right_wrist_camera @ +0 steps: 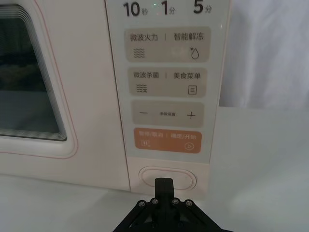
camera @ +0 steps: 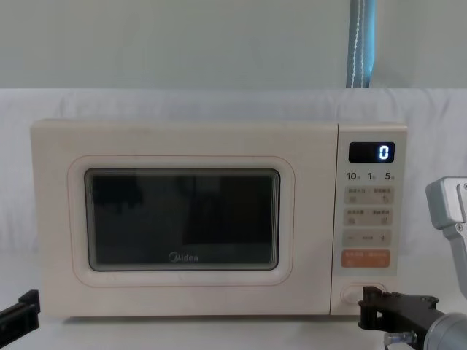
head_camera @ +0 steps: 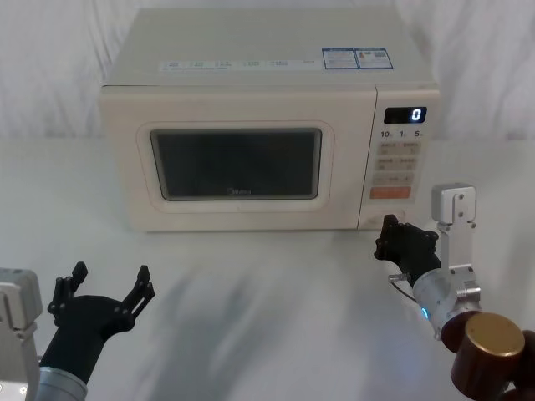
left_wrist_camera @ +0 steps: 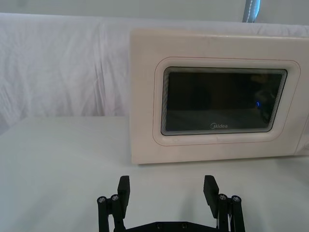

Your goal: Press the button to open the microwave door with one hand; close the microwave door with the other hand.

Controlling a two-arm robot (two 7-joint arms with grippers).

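Observation:
The cream microwave (head_camera: 251, 100) stands at the back of the table with the microwave door (head_camera: 238, 213) shut flush. On the control panel, below the orange key (right_wrist_camera: 167, 140), sits the oval button (right_wrist_camera: 186, 177). My right gripper (right_wrist_camera: 164, 182) is shut, its joined fingertips pointing at the button's lower edge from just in front; I cannot tell whether they touch. It also shows low in front of the panel (head_camera: 387, 234) and in the chest view (camera: 365, 305). My left gripper (head_camera: 111, 274) hovers open and empty near the table's front left, facing the door (left_wrist_camera: 222, 104) from a distance.
The table (head_camera: 267, 284) is covered in white cloth, and white fabric hangs behind the oven. The black display (head_camera: 405, 115) reads 0. A blue-grey pole (camera: 361, 44) rises behind the microwave at the right. Open tabletop lies between my two arms.

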